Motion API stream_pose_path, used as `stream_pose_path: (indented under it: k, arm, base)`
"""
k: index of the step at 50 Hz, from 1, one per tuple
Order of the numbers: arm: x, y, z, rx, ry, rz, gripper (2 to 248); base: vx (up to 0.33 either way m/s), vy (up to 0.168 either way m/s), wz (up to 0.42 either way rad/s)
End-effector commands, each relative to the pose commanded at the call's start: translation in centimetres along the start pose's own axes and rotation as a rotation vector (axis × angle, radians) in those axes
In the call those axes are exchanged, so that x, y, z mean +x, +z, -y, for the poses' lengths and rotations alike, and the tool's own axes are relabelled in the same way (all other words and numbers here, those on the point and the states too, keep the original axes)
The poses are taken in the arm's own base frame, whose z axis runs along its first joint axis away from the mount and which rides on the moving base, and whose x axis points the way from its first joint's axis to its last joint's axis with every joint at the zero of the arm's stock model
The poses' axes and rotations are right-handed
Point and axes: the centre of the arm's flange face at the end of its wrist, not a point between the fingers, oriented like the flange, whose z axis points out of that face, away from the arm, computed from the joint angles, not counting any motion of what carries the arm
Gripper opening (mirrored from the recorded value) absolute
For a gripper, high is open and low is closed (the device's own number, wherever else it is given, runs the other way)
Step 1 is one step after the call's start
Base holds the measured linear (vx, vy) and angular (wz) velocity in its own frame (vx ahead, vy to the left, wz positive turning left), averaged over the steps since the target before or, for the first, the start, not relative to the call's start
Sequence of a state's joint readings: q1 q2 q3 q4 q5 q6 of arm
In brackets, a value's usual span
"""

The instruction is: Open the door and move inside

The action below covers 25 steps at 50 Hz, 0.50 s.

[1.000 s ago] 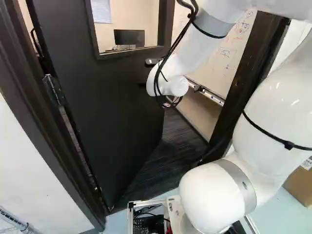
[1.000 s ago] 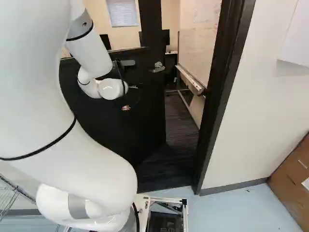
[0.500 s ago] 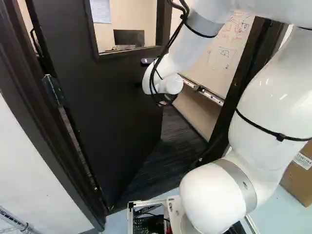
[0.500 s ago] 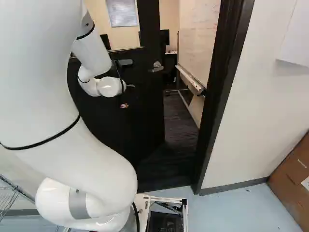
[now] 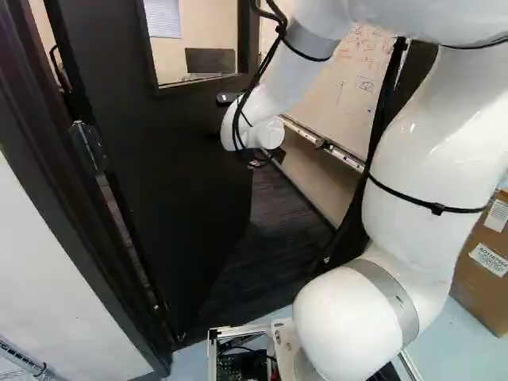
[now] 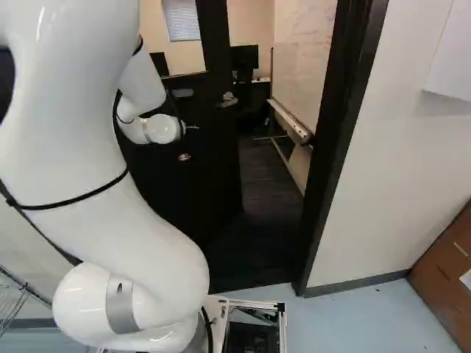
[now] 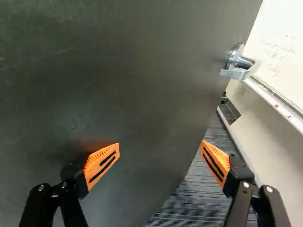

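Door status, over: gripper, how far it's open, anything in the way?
Gripper open, handle not gripped. Door part open, swung inward. Door itself partly in the way; whiteboard beyond, off to one side.

Lever (image 7: 235, 74) on the door (image 5: 159, 182), arm (image 5: 432, 163) before it, whiteboard (image 5: 349, 91) to its right, monitor (image 5: 210, 61) behind it.

Glossy white robot arm (image 5: 429, 151) with thick, rounded segments and smooth grey bands (image 5: 390, 294) at its joints. Narrow black straps (image 5: 435, 208) circle the white shell, and several black cables (image 5: 270, 63) loop beside the slimmer forearm (image 5: 286, 75). Two black, jointed fingers (image 7: 73, 208) have round silver screws (image 7: 41, 187) and orange, wedge-shaped pads (image 7: 102, 163), ridged along one edge and marked with black stripes. The base has a silver frame (image 6: 254, 304).
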<state>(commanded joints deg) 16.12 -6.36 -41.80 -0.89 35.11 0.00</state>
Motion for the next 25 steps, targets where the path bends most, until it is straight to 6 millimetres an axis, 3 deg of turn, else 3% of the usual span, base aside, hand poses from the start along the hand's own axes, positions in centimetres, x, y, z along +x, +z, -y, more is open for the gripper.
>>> stream_pose_path:
  k: [25]
  arm:
    - [1.2,3.7,3.4,0.086,-0.063,-0.011,247]
  base:
    - [0.000,0.000,0.000]
